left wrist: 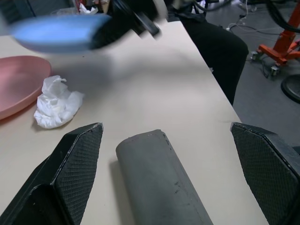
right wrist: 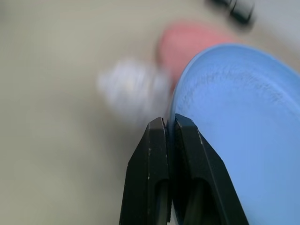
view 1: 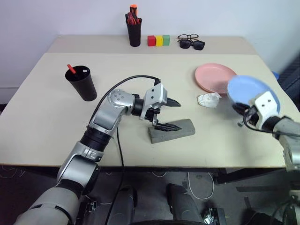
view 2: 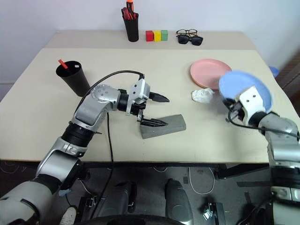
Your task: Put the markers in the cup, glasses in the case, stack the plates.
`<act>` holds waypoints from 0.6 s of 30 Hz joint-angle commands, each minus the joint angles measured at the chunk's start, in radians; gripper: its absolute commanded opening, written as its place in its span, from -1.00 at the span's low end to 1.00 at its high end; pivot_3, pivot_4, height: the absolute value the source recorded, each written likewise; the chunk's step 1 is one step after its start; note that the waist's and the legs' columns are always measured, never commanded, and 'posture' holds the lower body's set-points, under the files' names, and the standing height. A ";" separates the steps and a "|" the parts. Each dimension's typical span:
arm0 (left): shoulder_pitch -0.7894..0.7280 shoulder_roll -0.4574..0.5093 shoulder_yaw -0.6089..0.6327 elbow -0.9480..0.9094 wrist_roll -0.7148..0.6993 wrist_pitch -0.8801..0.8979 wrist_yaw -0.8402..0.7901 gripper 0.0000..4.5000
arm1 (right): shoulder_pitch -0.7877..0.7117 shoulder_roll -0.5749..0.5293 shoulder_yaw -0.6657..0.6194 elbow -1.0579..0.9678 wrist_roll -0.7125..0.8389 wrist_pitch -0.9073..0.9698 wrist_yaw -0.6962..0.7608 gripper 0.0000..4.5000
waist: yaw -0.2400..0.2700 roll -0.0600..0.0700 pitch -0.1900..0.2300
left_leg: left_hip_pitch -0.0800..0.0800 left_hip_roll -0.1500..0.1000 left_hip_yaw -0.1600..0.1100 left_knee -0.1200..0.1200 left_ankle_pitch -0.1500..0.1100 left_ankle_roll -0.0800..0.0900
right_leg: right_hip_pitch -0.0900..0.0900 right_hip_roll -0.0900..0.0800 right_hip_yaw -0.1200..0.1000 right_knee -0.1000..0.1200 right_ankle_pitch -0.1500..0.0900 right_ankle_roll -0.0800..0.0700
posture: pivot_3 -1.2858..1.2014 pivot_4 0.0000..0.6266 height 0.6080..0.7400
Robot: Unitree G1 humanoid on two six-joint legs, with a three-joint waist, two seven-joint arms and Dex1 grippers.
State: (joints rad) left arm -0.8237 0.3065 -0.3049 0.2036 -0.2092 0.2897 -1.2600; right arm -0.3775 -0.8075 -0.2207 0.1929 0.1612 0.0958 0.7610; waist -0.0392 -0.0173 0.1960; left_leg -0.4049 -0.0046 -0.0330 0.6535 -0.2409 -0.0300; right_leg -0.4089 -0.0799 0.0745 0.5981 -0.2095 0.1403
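Just beside the pink plate (view 1: 215, 77), the light blue plate (view 1: 247, 92) hangs tilted above the worktop (view 1: 42, 122) — the right tool (right wrist: 170, 129) pinches its rim. Over the closed grey case (view 1: 173, 131), the left tool (view 1: 169, 114) stands wide, holding nothing.

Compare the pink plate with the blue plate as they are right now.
The pink plate lies flat on the table; the blue plate is lifted off it and tilted. The blue plate is pinched by its rim in the right gripper, while nothing holds the pink plate. They differ in colour, salmon pink against light blue. Both are round, shallow and look about the same size.
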 commanded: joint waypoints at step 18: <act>0.142 0.122 0.097 -0.315 -0.059 0.204 0.184 1.00 | -0.718 0.178 0.285 0.929 -0.249 -0.462 0.051 -0.99 | -0.007 0.001 0.001 | -0.002 0.000 0.000 -0.006 0.000 0.000 | -0.004 0.000 0.000 0.000 0.002 0.003 | 0.03 -0.52 1.00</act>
State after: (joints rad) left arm -0.6846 0.4204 -0.2399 -0.0465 -0.2407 0.4728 -1.0951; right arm -1.0525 -0.6295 0.0709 1.1041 -0.0773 -0.3334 0.8299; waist -0.0462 -0.0163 0.1968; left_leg -0.4067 -0.0046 -0.0333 0.6474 -0.2408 -0.0302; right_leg -0.4129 -0.0802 0.0742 0.5981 -0.2076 0.1436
